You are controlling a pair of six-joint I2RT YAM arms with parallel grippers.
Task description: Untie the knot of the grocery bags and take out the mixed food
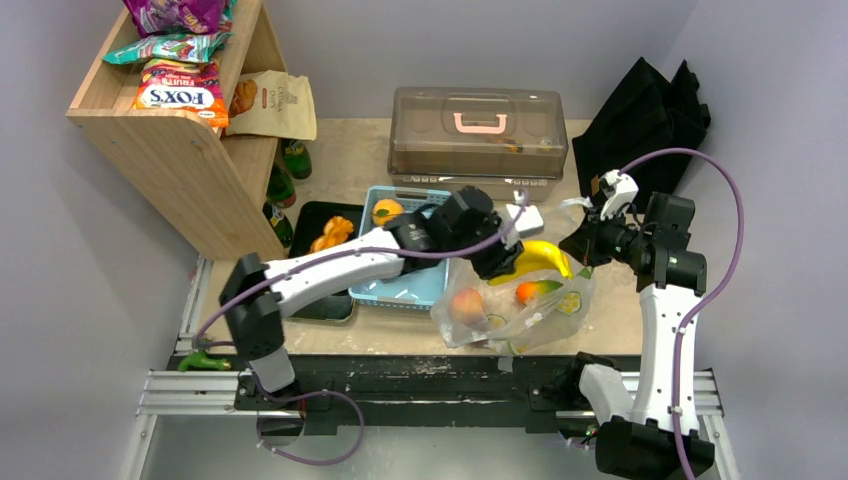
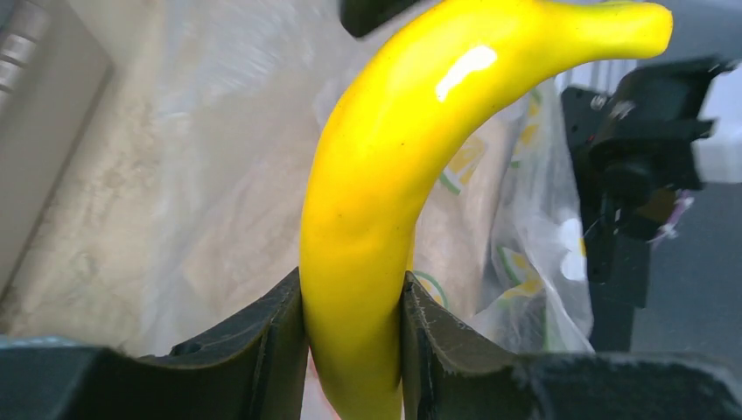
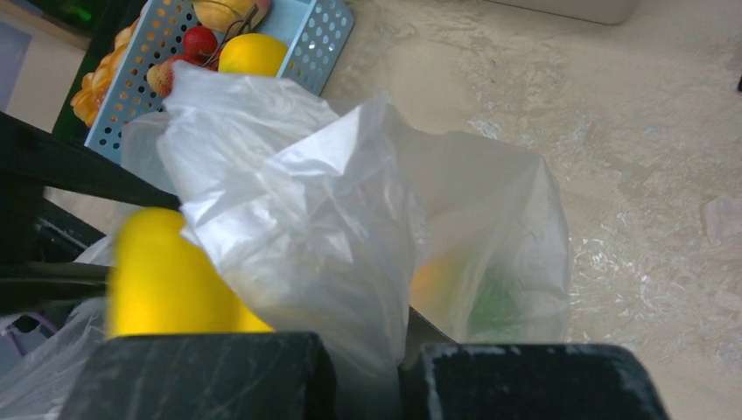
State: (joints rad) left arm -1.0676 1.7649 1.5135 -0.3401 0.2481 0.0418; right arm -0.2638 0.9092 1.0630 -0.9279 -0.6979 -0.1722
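Observation:
The clear grocery bag (image 1: 520,305) lies at the table's front, right of the middle, with a peach (image 1: 467,303) and a mango (image 1: 533,290) inside. My left gripper (image 2: 354,306) is shut on a yellow banana (image 2: 376,201), which sticks out at the bag's mouth (image 1: 540,258). My right gripper (image 3: 367,367) is shut on a bunched fold of the bag's film (image 3: 332,219) and holds it up at the bag's far right (image 1: 590,240). The knot is out of view. Yellow and red fruit (image 3: 249,52) lie in the blue basket (image 1: 400,285), and bread (image 1: 333,233) is on a black tray.
A clear lidded box with a pink handle (image 1: 478,130) stands behind the bag. A wooden shelf of snack packets (image 1: 180,95) fills the back left, with green bottles (image 1: 280,185) below it. Black fabric (image 1: 645,110) is heaped at the back right.

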